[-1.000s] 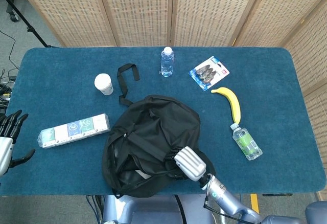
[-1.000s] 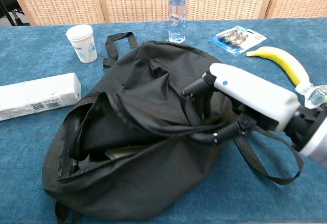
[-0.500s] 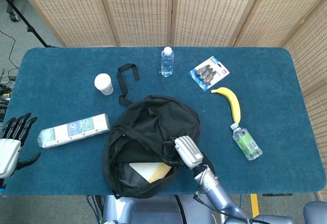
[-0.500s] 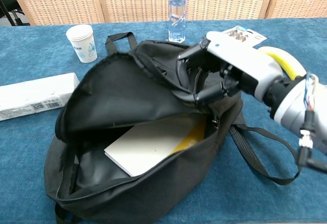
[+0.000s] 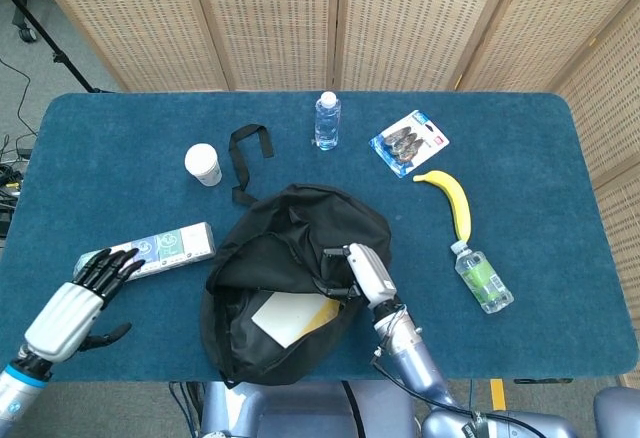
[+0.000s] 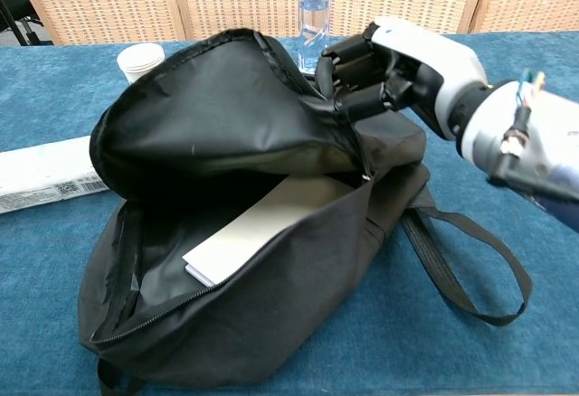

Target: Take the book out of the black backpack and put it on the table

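Observation:
The black backpack [image 5: 290, 288] [image 6: 226, 233] lies near the table's front edge, its mouth wide. My right hand [image 5: 357, 273] [image 6: 389, 66] grips the upper flap at the zip edge and holds it lifted. Inside lies the book [image 5: 292, 316] [image 6: 262, 229], a pale flat cover with a yellow part showing in the head view. My left hand [image 5: 82, 298] hovers at the front left, fingers spread and holding nothing, just in front of a long white box [image 5: 160, 248] [image 6: 41, 174].
A paper cup [image 5: 203, 164] [image 6: 140, 57] and a water bottle [image 5: 327, 121] [image 6: 313, 12] stand behind the backpack. A blister pack [image 5: 409, 142], a banana [image 5: 452, 201] and a small green bottle [image 5: 481, 276] lie to the right. Backpack straps [image 6: 470, 269] trail at the front right.
My right hand has pulled the flap further up and back, widening the opening and baring more of the book. My left hand has moved in toward the white box.

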Motion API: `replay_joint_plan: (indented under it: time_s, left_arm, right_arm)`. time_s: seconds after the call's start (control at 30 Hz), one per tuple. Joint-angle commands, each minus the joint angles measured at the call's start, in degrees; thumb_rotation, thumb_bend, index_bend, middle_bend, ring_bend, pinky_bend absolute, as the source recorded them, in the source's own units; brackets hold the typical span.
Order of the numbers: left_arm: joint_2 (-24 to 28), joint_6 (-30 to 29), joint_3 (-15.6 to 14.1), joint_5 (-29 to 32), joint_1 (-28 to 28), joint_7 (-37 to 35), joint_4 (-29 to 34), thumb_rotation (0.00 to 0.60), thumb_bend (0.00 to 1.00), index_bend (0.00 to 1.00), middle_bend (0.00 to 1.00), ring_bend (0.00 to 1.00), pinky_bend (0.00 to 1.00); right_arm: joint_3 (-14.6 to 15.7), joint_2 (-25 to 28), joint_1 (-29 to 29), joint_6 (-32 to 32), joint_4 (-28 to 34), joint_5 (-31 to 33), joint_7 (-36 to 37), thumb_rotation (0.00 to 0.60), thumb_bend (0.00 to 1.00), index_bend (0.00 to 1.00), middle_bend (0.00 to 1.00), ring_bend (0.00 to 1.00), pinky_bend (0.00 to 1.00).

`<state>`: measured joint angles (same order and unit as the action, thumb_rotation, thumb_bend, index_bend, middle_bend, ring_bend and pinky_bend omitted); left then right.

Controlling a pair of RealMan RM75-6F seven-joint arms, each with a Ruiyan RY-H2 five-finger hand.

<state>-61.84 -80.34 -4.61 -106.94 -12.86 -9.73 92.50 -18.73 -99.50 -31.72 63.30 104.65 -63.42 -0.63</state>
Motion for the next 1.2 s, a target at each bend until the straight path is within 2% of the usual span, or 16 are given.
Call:
replay_joint_plan:
  time_s: [0.03, 0.33, 0.53, 0.67, 1.2]
  left_arm:
    - [-3.7, 2.2, -1.0, -4.1, -3.3, -0.6, -2.5, 0.6, 0.26, 0.0, 0.0, 0.0, 0.0]
    - [-10.2, 2.7, -1.2, -9.7, -8.0, 0.9, -5.4, 0.6, 0.29, 0.0, 0.0, 0.0, 0.0]
    - [-12.2, 0.1, -2.1, -11.2, -8.3, -0.3, -7.1, 0.6, 0.31, 0.0, 0.0, 0.0, 0.0]
    - [-13.2, 0.4, -2.8, -11.6, -9.0, -0.3, -8.0, 0.6, 0.32, 0.0, 0.0, 0.0, 0.0]
    - [-20.6, 12.4, -1.7, -8.5, -15.7, 5.5, -8.2, 0.6, 0.32, 0.0, 0.0, 0.0, 0.0]
  right_arm:
    - [-1.7, -0.7, -1.4, 0.3, 1.0, 2.8, -2.2, 0.6, 0.46, 0.7, 0.68, 0.56, 0.53]
    - [-3.0, -0.5, -3.0, 1.5, 3.1, 6.0, -5.3, 0.6, 0.46, 0.7, 0.68, 0.56, 0.53]
    - [-4.0, -0.7, -3.9, 2.1, 2.2, 8.1, -6.6, 0.6, 0.46, 0.7, 0.68, 0.56, 0.53]
    - [-4.4, -0.9, -4.2, 2.2, 2.6, 9.1, -6.3, 0.6, 0.46, 0.71, 0.68, 0.56, 0.53]
    - [-6.1, -0.5, -6.0, 4.3, 5.7, 15.0, -9.5, 0.6, 0.46, 0.71, 0.68, 0.56, 0.53]
